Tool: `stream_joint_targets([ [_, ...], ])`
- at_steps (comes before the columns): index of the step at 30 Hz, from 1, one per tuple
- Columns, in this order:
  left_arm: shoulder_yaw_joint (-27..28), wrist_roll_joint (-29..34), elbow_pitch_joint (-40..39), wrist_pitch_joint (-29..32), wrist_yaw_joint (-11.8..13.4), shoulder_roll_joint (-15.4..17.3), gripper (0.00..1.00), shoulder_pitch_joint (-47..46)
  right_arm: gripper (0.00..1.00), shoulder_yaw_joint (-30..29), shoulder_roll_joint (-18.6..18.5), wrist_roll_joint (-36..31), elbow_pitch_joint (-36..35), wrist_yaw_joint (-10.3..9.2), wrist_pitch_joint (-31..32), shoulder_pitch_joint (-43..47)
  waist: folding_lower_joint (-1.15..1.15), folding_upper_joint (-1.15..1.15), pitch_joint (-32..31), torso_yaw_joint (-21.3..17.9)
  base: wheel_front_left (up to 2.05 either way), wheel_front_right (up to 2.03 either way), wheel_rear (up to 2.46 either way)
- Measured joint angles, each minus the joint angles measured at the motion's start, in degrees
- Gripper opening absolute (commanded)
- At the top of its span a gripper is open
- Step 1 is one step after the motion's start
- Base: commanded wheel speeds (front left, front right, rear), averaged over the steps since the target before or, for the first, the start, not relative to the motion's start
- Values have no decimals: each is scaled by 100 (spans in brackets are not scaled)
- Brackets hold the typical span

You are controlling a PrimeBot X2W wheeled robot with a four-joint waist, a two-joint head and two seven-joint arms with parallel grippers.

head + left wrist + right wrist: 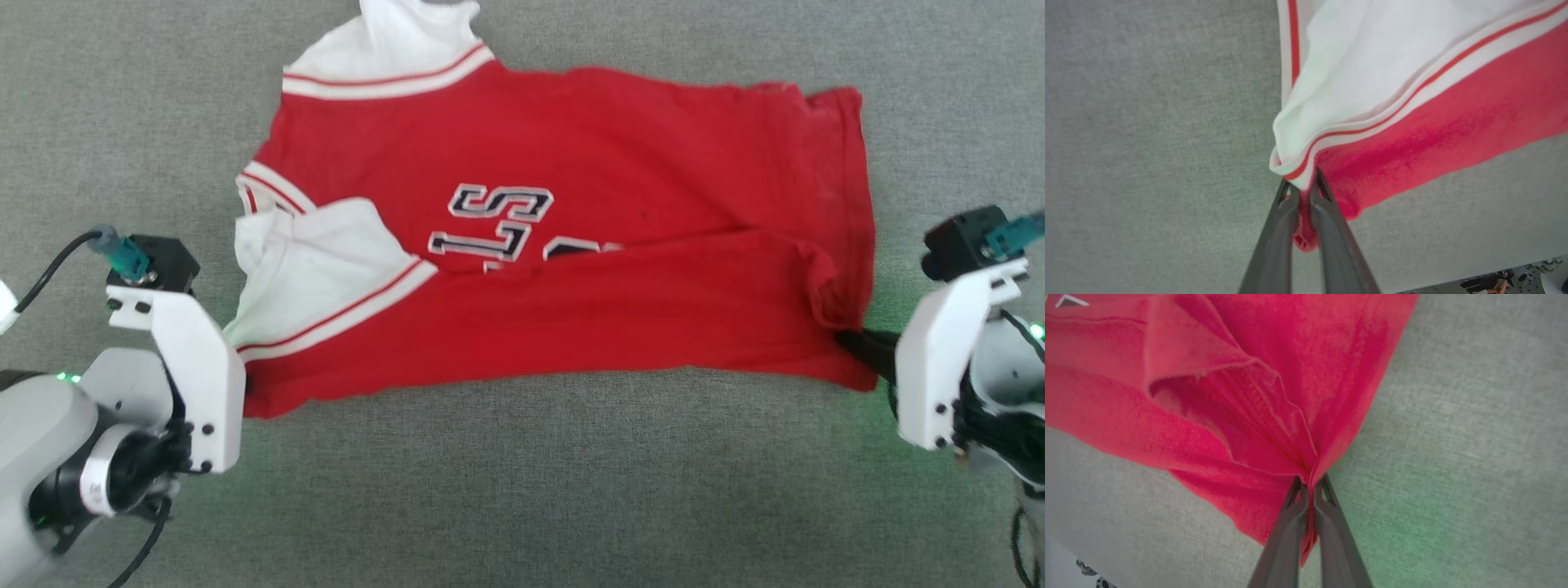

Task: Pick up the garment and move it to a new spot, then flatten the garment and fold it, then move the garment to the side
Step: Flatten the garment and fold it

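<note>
so the red jersey (571, 327) lies sideways on the counter (522, 490), strung end to end: left tool (1302, 185) clamped on its sleeve end, right tool (1308, 482) on its hem corner.

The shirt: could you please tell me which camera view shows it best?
The head view: the shirt lies nearly whole there. The left wrist view gives a sleeve corner pinched in the left hand; the right wrist view, a red corner in the right hand.

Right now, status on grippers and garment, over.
Left gripper shut on garment, sleeve-side corner. Right gripper shut on hem corner. Near edge folded over the print. Nothing in the way.
</note>
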Motion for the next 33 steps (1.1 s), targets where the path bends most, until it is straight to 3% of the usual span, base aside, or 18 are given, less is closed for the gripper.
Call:
stream_joint_targets([
  [13, -36, -257, -1617, 93, 1067, 803, 0, 661, 0, -627, -213, 430, -1319, 0, 1102, 1156, 0, 0, -22, 49, 0, 0, 0],
  [17, -135, -342, -1655, 37, 1122, 780, 0, 875, 0, -769, -89, 435, -1457, 0, 1211, 1460, 0, 0, 1, 62, 0, 0, 0],
  [19, -220, -313, -1501, -12, 1034, 689, 0, 933, 0, -753, -3, 396, -1433, 0, 1158, 1522, 0, 0, 7, 67, 0, 0, 0],
  [20, -224, -314, -1405, -24, 990, 613, 27, 939, 0, -720, 14, 349, -1394, 0, 1106, 1525, 0, 0, 9, 69, 0, 0, 0],
  [21, -244, -321, -1296, -33, 916, 542, 67, 943, 0, -655, 2, 272, -1340, 0, 1066, 1533, 0, 0, 9, 69, 0, 0, 0],
  [22, -267, -315, -1202, -33, 855, 491, 100, 945, 30, -612, 7, 240, -1281, 0, 965, 1529, 0, 0, 6, 67, 0, 0, 0],
  [24, -263, -316, -1013, -31, 765, 426, 100, 941, 54, -541, 34, 193, -1155, 0, 776, 1510, 0, 0, -13, 56, 0, 0, 0],
  [25, -257, -315, -957, -30, 720, 416, 100, 923, 100, -495, 29, 178, -1100, 0, 710, 1492, 0, 0, -25, 50, 0, 0, 0],
  [28, -163, -308, -956, -7, 621, 458, 100, 811, 100, -450, 123, 179, -1027, 1, 458, 1454, 0, 0, -66, 18, 0, 0, 0],
  [33, 119, -285, -1229, 67, 587, 853, 100, 425, 100, -577, 170, 122, -1109, 0, 27, 1430, 0, 0, -149, -81, 0, 0, 0],
])
